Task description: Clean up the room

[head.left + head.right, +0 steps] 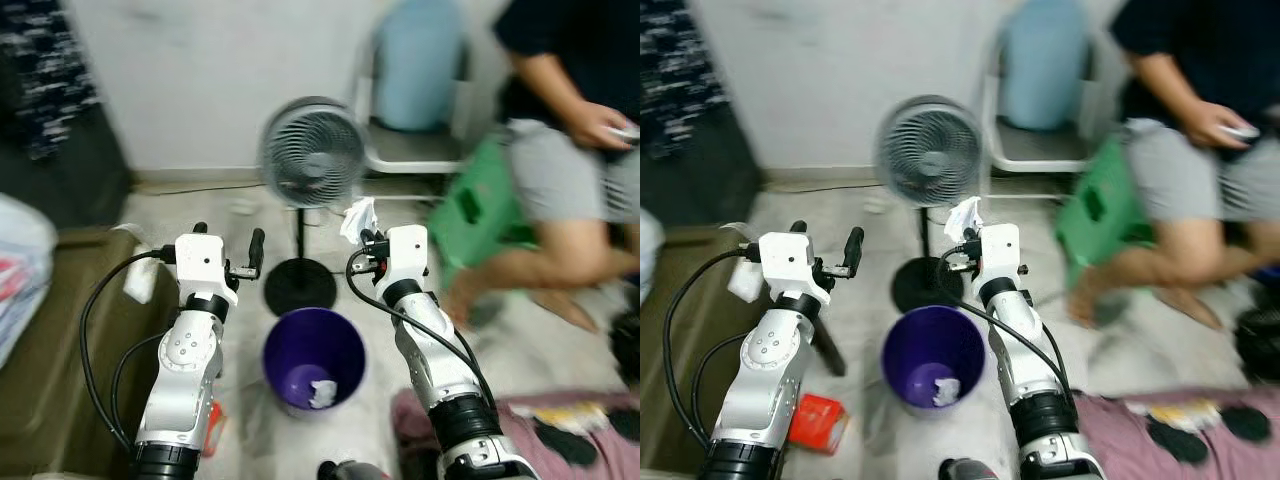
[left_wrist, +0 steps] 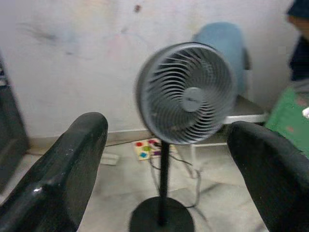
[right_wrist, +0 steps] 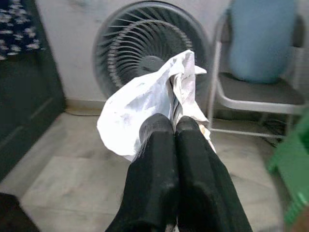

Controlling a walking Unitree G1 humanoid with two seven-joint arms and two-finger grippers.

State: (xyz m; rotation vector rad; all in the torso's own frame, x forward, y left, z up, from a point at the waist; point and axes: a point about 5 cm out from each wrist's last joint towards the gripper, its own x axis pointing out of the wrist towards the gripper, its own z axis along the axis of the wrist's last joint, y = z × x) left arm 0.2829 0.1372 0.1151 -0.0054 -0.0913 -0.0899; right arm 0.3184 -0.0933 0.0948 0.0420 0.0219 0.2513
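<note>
My right gripper [image 1: 365, 236] is shut on a crumpled white paper [image 1: 358, 217], held up in front of the fan and beyond the far rim of the purple bin [image 1: 313, 357]. In the right wrist view the paper [image 3: 149, 104] sticks out past the closed fingertips [image 3: 159, 126]. The bin stands on the floor between my two arms, with a white scrap [image 1: 321, 392] lying in its bottom. My left gripper [image 1: 228, 245] is raised to the left of the bin, open and holding nothing; its two fingers [image 2: 63, 159] frame the fan.
A grey pedestal fan [image 1: 312, 152] on a black round base stands just behind the bin. A person [image 1: 570, 150] sits at the right beside a green stool [image 1: 478, 205]. A chair [image 1: 415, 90] is by the wall. A brown storage box is at left, and a red packet [image 1: 816, 420] lies on the floor.
</note>
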